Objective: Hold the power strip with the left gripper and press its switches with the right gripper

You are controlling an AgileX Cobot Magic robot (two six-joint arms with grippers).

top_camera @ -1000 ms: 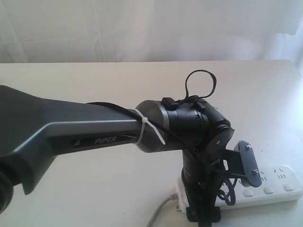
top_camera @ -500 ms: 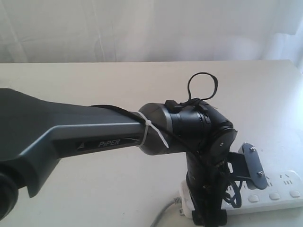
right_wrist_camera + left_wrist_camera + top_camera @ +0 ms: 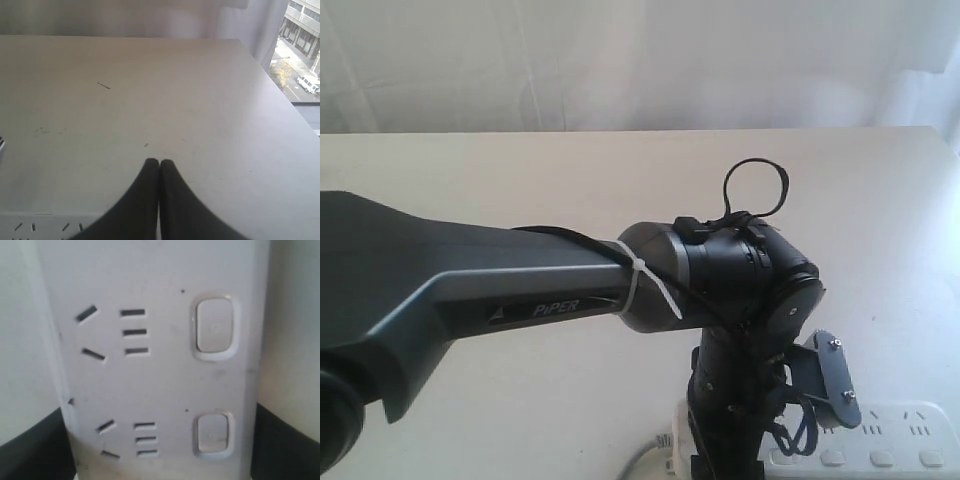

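You have one strip, one table and one arm in the exterior view. In the left wrist view you can count two switches and two socket groups, each group with five slots. In the exterior view four switches show and the arm hides part of the strip. The right wrist view gives you two fingers.

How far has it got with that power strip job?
Done: nothing yet. In hand: the left fingers straddle the power strip, though a firm grip isn't clear. Left: the right fingers, closed together, sit away from the switches; pressing remains.
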